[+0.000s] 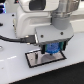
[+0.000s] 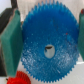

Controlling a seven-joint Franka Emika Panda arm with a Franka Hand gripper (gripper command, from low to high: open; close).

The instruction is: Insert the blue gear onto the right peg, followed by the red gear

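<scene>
My gripper (image 1: 52, 48) is shut on the blue gear (image 1: 52, 48), a bright blue toothed disc, and holds it just above the grey black-bordered plate (image 1: 36, 59). In the wrist view the blue gear (image 2: 47, 46) fills most of the picture, with its centre hole showing light. The teal finger pads (image 2: 10, 42) press its rim on both sides. A piece of the red gear (image 2: 18, 78) shows at the picture's edge, past the blue gear's rim. The left peg is in view on the plate; the right peg is hidden behind the gear and gripper.
The plate lies on a white table (image 1: 15, 70). The arm's white body (image 1: 35, 17) fills the upper part of the exterior view. A dark cable (image 1: 10, 37) runs across the table at the exterior view's left.
</scene>
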